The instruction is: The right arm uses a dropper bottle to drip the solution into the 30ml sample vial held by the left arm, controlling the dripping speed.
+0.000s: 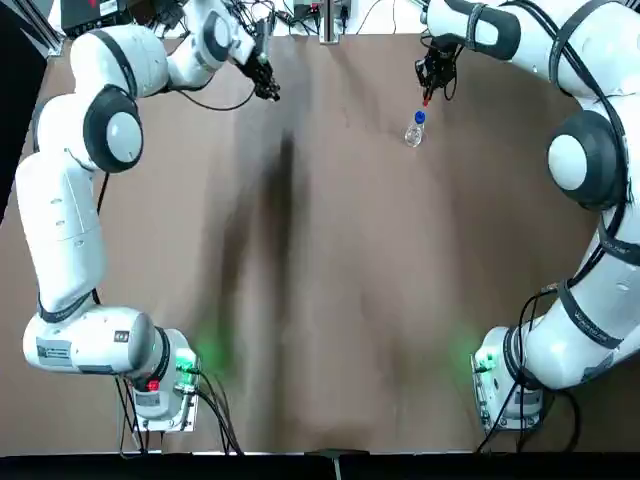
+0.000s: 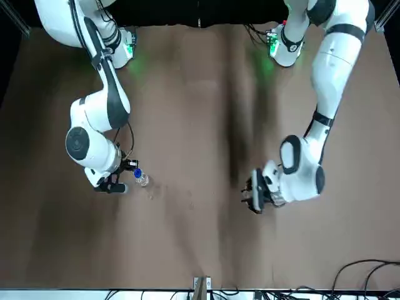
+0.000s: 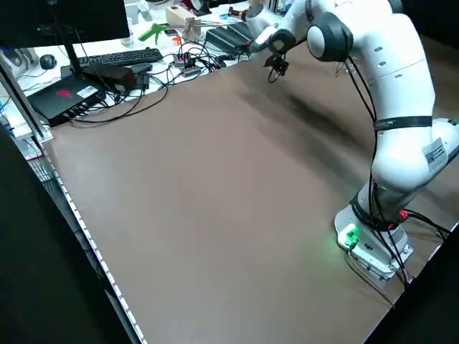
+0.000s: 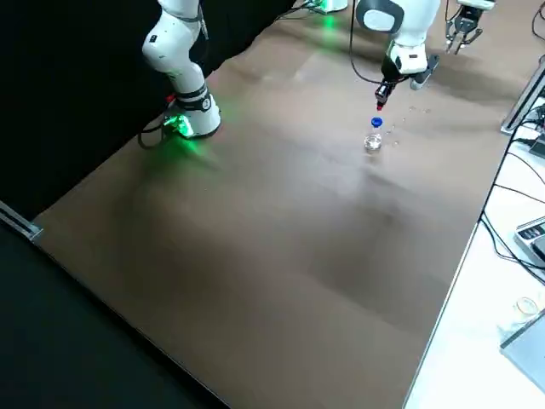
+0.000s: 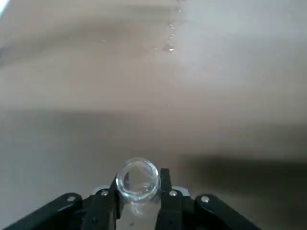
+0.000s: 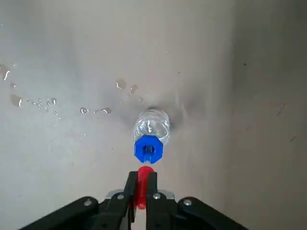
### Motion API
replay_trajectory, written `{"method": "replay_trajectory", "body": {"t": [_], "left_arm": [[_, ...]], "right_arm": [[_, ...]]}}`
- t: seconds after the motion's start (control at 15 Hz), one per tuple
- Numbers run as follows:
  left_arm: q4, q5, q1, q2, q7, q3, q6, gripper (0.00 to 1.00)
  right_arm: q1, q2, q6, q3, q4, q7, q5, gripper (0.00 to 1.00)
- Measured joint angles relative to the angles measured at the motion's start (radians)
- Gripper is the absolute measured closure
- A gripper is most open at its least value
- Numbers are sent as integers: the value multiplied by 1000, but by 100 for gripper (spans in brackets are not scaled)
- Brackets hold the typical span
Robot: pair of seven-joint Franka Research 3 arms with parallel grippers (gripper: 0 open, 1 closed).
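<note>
Right gripper [image 6: 143, 175] is at the far right of the table [image 2: 194, 231], its jaws clamped on the red dropper top [image 6: 143, 184]. Dropper bottle [image 6: 152, 127] sits just nearside of that gripper, blue collar [image 6: 148, 149] toward the jaws. A bit of clear stem shows between collar and red top, so the dropper isn't fully seated. Can't tell whether it's loaded, or whether it's on the way out or in. Left gripper [image 5: 139, 177] is slightly left of centre, well apart from the bottle, jaws closed on the 30ml sample vial [image 5: 139, 197], mouth uncapped. Can't read a liquid level in it. Droplets [image 6: 97, 110] on the table left of the bottle. My read: we're at the dropper handling/loading step, dripping not under way. Next: if it's empty, tip down in the liquid, release the squeeze slowly to fill, then lift straight out through the collar without dragging the bottle. After that, bring tip and vial together, tip centred over the mouth, vial upright, and squeeze in small increments to set the drip rate. Risks: pinching too hard in transit dumps solution early; a sideways pull tips the bottle; an off-centre tip misses the narrow mouth.
</note>
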Motion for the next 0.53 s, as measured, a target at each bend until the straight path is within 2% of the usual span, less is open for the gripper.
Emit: {"method": "replay_trajectory", "body": {"t": [0.13,0.53], "left_arm": [[1,75,-61,-14,-126,-1,9,69],[10,122,-181,-22,-233,6,30,69]], "right_arm": [[0,-13,-4,-2,0,0,0,89],[-1,-41,-76,-5,21,2,0,89]]}}
